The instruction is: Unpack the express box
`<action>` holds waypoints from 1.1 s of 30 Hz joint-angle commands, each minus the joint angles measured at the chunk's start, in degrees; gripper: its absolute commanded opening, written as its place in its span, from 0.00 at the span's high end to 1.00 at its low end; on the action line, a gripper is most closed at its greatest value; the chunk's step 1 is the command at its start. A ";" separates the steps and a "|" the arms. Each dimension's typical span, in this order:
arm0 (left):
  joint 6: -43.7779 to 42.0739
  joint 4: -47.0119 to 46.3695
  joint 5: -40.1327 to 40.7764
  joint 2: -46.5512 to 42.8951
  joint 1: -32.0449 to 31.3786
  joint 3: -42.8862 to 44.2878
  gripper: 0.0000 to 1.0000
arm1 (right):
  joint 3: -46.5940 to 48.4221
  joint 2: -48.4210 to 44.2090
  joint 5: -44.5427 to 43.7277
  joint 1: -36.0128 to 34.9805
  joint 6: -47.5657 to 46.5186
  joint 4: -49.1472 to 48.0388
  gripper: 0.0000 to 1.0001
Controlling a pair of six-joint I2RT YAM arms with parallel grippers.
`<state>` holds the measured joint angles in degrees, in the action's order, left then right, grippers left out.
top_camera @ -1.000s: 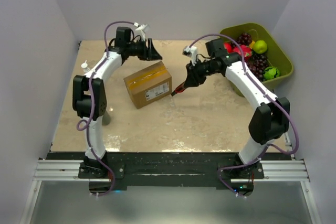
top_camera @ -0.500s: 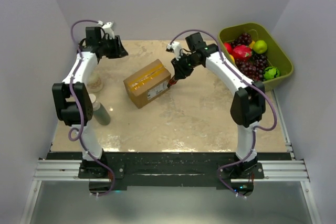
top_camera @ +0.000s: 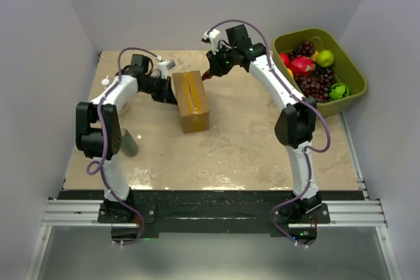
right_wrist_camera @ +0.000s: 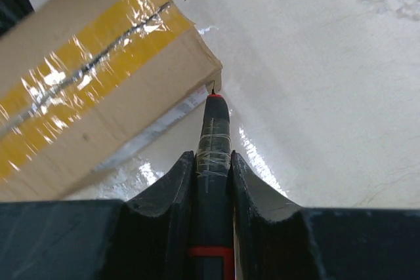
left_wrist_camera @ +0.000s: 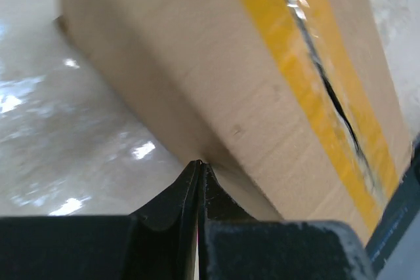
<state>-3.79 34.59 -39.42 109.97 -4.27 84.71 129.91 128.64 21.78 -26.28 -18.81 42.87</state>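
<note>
Against the express box [top_camera: 191, 100], left tool [left_wrist_camera: 199, 164] pinches nothing; right tool [right_wrist_camera: 211, 157] clamps a cutter [right_wrist_camera: 214, 119], blade barely visible.

Soft, even light is filling the top view, shadows falling faint. Glare is flashing off the worktop [left_wrist_camera: 39, 103] at left; tape [right_wrist_camera: 79, 63] on the express box [right_wrist_camera: 98, 136] is glinting; foregrounds are blurring.
</note>
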 commanded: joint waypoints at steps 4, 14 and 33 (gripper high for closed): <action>-8.86 7.67 -7.78 -3.01 -7.76 -1.21 0.92 | 6.76 2.57 -1.39 -1.14 0.97 -4.99 1.00; -37.64 23.23 -9.45 -11.35 -7.94 -2.09 0.43 | 8.62 1.36 -8.94 0.08 3.94 -7.98 1.00; -102.11 17.39 7.60 -9.86 -14.88 3.20 0.00 | -36.38 -34.94 4.40 6.33 6.51 1.24 1.00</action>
<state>-90.13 53.87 -35.79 98.96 -18.00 88.36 99.72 96.12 20.21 -19.11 -9.82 40.53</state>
